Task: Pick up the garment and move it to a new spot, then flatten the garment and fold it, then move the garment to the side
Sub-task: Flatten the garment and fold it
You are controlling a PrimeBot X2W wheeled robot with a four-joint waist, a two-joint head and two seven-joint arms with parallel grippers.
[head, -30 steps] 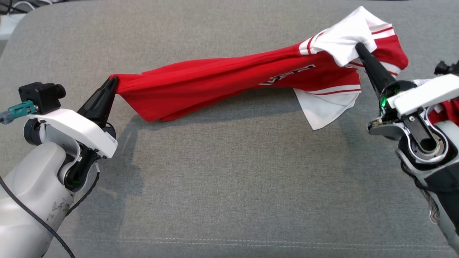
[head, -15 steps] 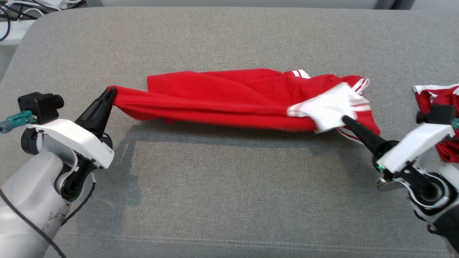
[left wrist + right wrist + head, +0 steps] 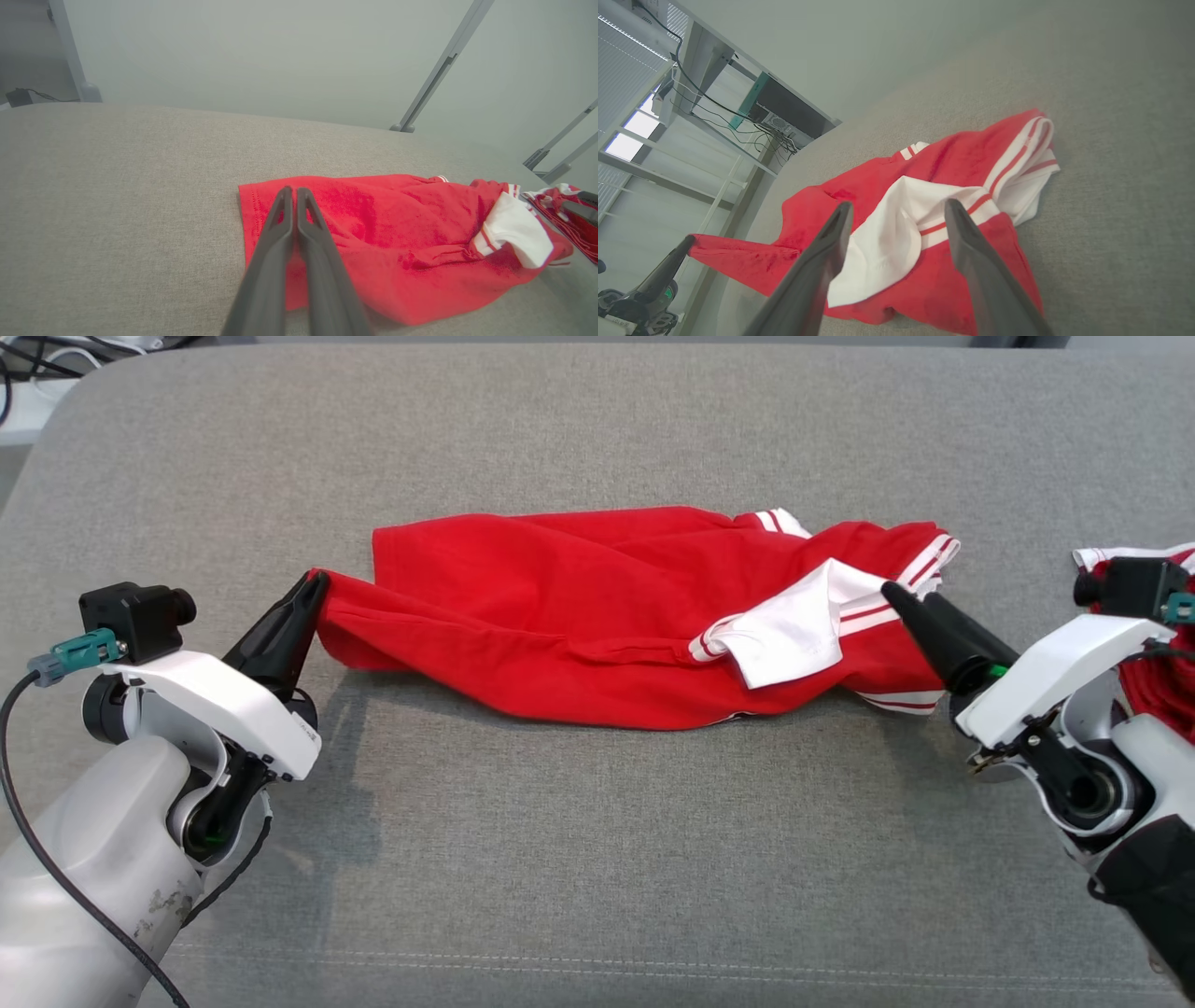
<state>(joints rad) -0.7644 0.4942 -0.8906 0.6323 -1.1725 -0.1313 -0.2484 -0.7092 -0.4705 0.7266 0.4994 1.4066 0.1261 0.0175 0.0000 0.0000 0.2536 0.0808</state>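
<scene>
One red garment (image 3: pixel 597 616) of soft cloth, with white and red striped trim, lies crumpled in long folds across the middle of the head view. It rests on one wide grey surface (image 3: pixel 597 859) of woven fabric, which has rounded upper corners and two pale stitched lines (image 3: pixel 653 964) running side by side near the bottom of the frame. One white sleeve (image 3: pixel 794 635), smooth and roughly triangular, is turned over on top of the red cloth at the right part of the garment. There are two grippers, each with two long, dark, tapered fingers on a glossy white wrist. The left gripper (image 3: pixel 316 584), at the middle left of the frame, has its jaws pressed together on the left corner of the garment, and this corner is drawn out to a point and lifted a little from the surface. The right gripper (image 3: pixel 899 205) has its jaws standing wide apart in the right wrist view, with nothing between them; they point at the white sleeve. In the head view its tips are at the striped right edge of the garment, and I cannot tell if they touch it. A second red garment (image 3: pixel 1162 695) with a white edge shows partly at the right border, behind the right arm.
</scene>
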